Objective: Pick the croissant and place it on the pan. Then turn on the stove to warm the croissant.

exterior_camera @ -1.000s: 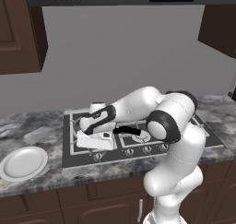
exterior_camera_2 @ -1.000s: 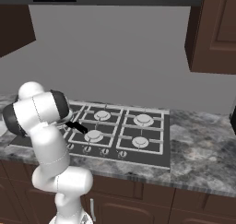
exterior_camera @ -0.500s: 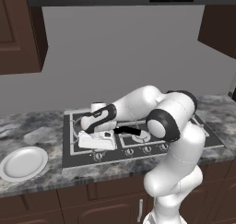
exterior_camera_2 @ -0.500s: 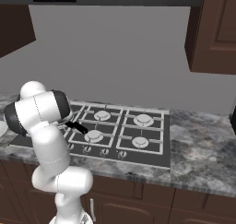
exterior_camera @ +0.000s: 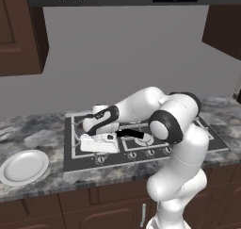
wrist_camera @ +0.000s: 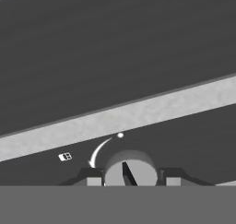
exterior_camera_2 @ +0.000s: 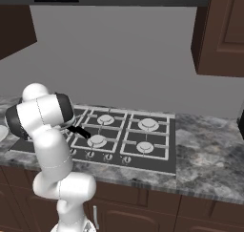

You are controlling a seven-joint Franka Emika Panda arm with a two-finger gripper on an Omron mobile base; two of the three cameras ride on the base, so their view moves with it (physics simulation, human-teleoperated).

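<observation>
My gripper (wrist_camera: 130, 177) is shut on a round silver knob (wrist_camera: 130, 168) of the stove; a dark finger (wrist_camera: 92, 178) sits on each side of it. In the left base view the gripper (exterior_camera: 100, 153) reaches down to the front left knob row of the stove (exterior_camera: 75, 158). The pan shows as a long black handle (exterior_camera: 131, 134) behind the hand, and my arm covers its bowl. From the right base view the same handle (exterior_camera_2: 80, 131) sticks out past my arm over the stove (exterior_camera_2: 157, 147). The croissant is hidden.
A flat white plate (exterior_camera: 23, 167) lies on the marble counter left of the stove. More knobs (exterior_camera: 150, 152) line the stove's front edge. Dark cabinets hang at upper left and right, and a microwave with a clock spans the top.
The hand has shifted a little to the right, and the jaws have closed onto the knob.
</observation>
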